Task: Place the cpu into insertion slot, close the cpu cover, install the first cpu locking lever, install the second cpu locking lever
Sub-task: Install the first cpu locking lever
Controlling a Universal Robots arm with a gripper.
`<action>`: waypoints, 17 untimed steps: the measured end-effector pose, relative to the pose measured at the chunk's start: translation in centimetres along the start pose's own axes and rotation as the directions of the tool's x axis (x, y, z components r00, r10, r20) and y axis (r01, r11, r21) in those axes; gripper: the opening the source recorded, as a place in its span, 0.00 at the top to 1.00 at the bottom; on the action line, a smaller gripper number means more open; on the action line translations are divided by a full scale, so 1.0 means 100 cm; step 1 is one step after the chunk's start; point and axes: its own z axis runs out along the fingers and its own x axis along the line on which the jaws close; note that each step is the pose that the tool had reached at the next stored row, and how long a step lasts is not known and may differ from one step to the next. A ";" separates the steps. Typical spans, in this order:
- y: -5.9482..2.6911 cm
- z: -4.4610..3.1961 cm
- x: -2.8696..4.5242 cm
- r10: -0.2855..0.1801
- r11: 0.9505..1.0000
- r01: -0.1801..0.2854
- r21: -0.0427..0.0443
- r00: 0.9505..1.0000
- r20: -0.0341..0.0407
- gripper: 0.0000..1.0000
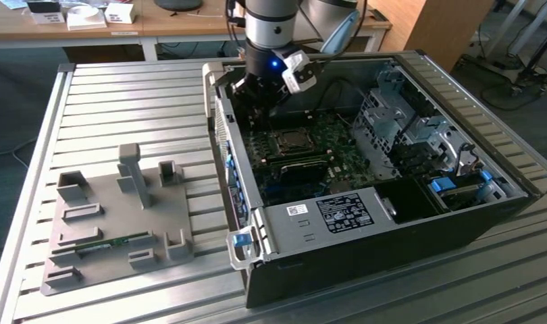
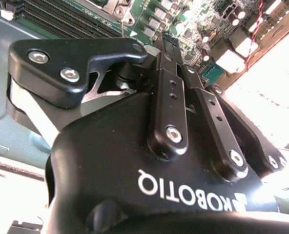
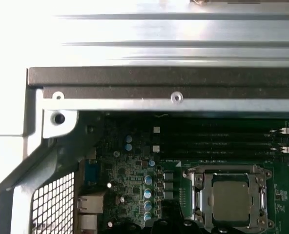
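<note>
The cpu (image 3: pixel 231 199) lies flat in its socket on the green motherboard (image 3: pixel 130 175), its silver-grey top showing through the square opening of the cpu cover (image 3: pixel 198 171). The cover lies down flat around it. In the exterior view the cpu (image 1: pixel 294 140) sits mid-board inside the open computer case. My gripper (image 1: pixel 255 108) hangs above the board, a short way behind the socket and close to the case wall on the exterior view's left. In the second wrist view its black fingers (image 2: pixel 170 73) meet at the tips, with nothing visible between them.
The case's metal wall (image 1: pixel 221 128) runs close beside my gripper. Memory slots (image 3: pixel 222 139) lie next to the socket, and a drive cage (image 1: pixel 408 121) fills the case on the exterior view's right. A grey fixture plate (image 1: pixel 120 216) with blocks sits on the slatted table.
</note>
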 end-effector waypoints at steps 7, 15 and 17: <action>0.0105 0.0010 0.0011 0.000 1.000 0.000 -0.002 1.000 0.000 0.89; 0.0191 0.0019 0.0017 0.000 1.000 0.000 -0.006 1.000 0.000 0.89; 0.0199 0.0020 0.0017 0.000 1.000 0.000 -0.006 1.000 0.000 0.89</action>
